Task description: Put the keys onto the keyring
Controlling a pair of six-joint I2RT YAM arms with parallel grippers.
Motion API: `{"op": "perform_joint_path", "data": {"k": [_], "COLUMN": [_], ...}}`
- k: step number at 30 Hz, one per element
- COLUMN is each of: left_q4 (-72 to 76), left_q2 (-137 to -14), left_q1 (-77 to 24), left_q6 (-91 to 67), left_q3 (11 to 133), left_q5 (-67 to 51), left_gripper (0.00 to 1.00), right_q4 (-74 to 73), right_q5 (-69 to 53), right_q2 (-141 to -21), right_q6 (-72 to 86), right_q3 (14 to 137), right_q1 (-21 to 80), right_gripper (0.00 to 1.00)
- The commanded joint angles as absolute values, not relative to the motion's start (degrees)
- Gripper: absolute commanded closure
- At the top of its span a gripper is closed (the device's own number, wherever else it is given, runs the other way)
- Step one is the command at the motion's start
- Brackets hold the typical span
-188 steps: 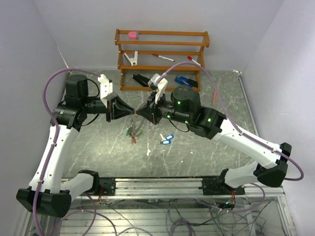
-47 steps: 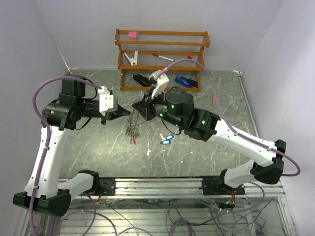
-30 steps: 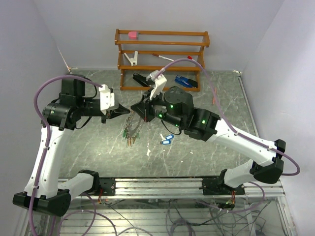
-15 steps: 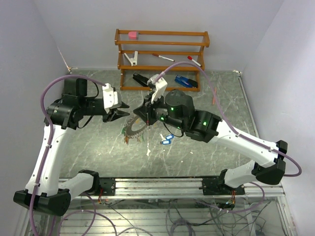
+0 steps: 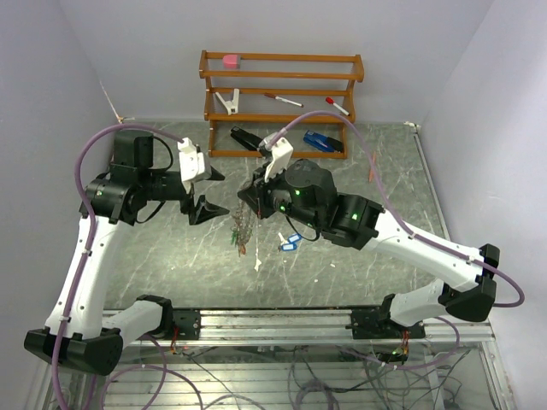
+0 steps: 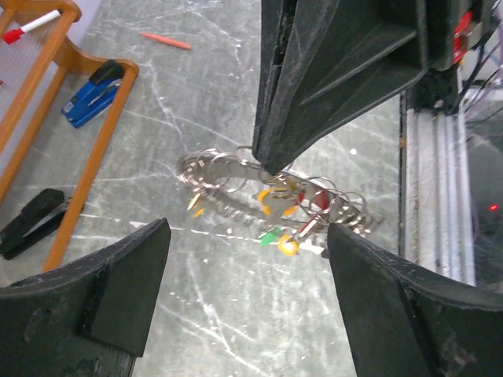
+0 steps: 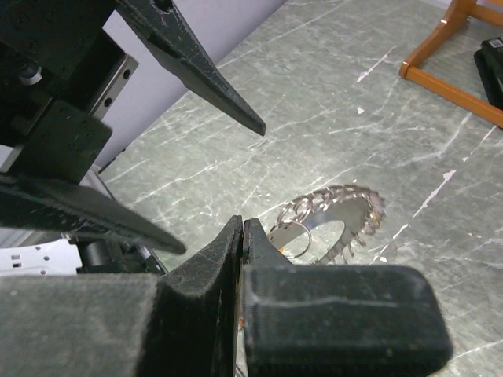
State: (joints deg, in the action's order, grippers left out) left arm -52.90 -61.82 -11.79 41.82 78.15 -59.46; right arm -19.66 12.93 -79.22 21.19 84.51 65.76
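While the right claw pinches it, the keyring hangs beneath.

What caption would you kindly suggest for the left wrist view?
Open left gripper faces the keyring and keys, pinched by the right gripper.

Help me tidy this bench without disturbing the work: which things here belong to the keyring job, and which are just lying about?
Job: keyring pinched in the shut right gripper; tagged keys hanging from it; two loose blue-tagged keys; open left gripper beside the ring.
Lying about: wooden rack; blue stapler; black stapler; orange pen; red-capped marker.
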Motion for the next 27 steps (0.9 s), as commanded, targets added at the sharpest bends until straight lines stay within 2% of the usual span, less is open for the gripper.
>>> {"op": "perform_joint_path", "data": {"k": [1,10,17,27], "left_q4": [-51.7,-49.1,-50.1,-47.0], "left_q2": [-61.5,-62.0,-63.3,-62.8], "left_q1": [-12.1,-14.0,-17.9,-18.2], "left_q6": [37.2,29.6,29.5,26.8], "left_q3": [79.6,77.7,77.0,76.1], "left_q5": [-64.0,-66.5,-58.7,-52.7], "left_gripper": [0.06,0.02,0.03,0.06], "right_q4": [-17.1,-18.0,-17.5,-17.6], "right_q5": [16.0,18.7,21.8,21.5], "right_q2": [-79.2,-82.3,-84.0,-83.7], "right_q6": [21.2,20.5,19.6,20.0], "right_q3": [85.3,88.7,91.5,93.8], "right_q1": [65.9,67.2,69.5,71.7], "right_gripper": [1.0,1.0,1.0,1.0]}}
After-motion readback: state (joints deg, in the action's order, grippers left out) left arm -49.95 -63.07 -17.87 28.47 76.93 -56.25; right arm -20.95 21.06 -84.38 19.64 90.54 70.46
